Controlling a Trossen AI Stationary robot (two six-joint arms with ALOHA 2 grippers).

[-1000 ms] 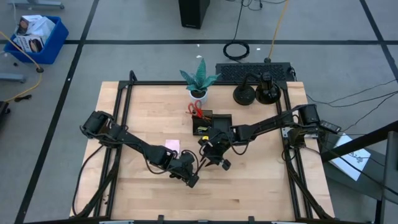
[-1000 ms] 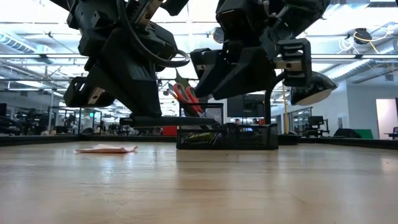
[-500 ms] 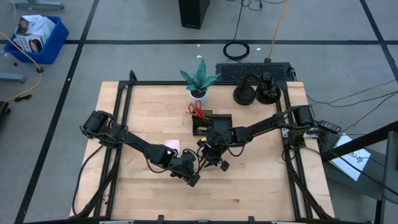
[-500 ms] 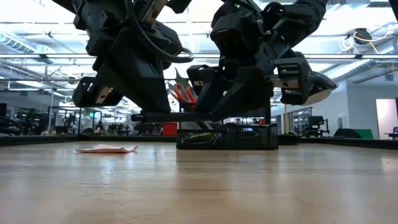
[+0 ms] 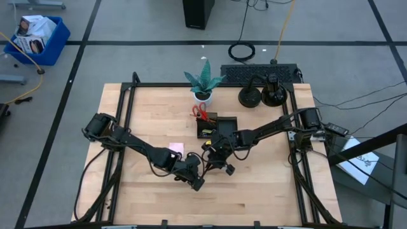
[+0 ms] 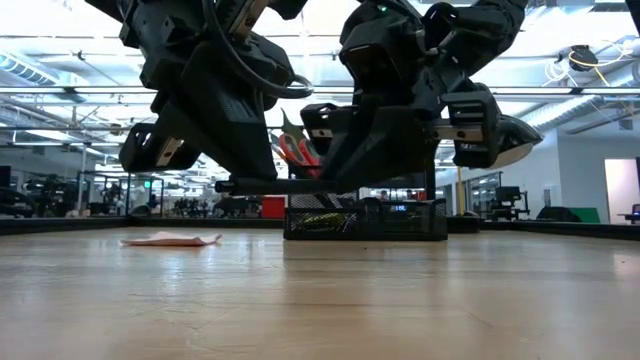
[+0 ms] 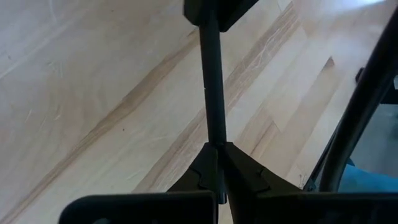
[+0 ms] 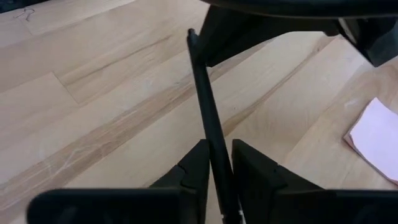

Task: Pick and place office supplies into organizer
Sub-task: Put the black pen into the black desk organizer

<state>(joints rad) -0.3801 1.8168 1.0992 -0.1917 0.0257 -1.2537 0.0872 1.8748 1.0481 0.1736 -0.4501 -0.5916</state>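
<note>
A black pen [image 6: 270, 185] hangs level above the table between my two grippers. My left gripper [image 7: 216, 155] is shut on one end and my right gripper [image 8: 217, 158] is still closing on the other. In the high view they meet at the table's middle, just in front of the black organizer [image 5: 216, 126]. Red-handled scissors [image 5: 200, 112] stand in the organizer's far left corner. A pink sticky-note pad [image 5: 176, 149] lies flat on the wood to the left of the grippers. My left gripper pinches the pen's shaft [image 7: 214, 140] between its two fingers, slanting down from the table's left. The pen runs on straight ahead of the fingers, lifted clear of the table. My right gripper has the pen's other end [image 8: 214, 146] between its two fingers, slanting down from the table's right. The pen runs along the fingers and on to the left gripper, level and clear of the wood.
A potted green plant [image 5: 203, 79] stands behind the organizer. A black keyboard [image 5: 257, 73] and two round black bases [image 5: 261, 97] sit at the far right. Bare wood lies in front of the grippers toward the near edge.
My right gripper has come down a little onto the pen and its fingers are closing on the pen's free end. The left gripper has kept still with the pen level.
</note>
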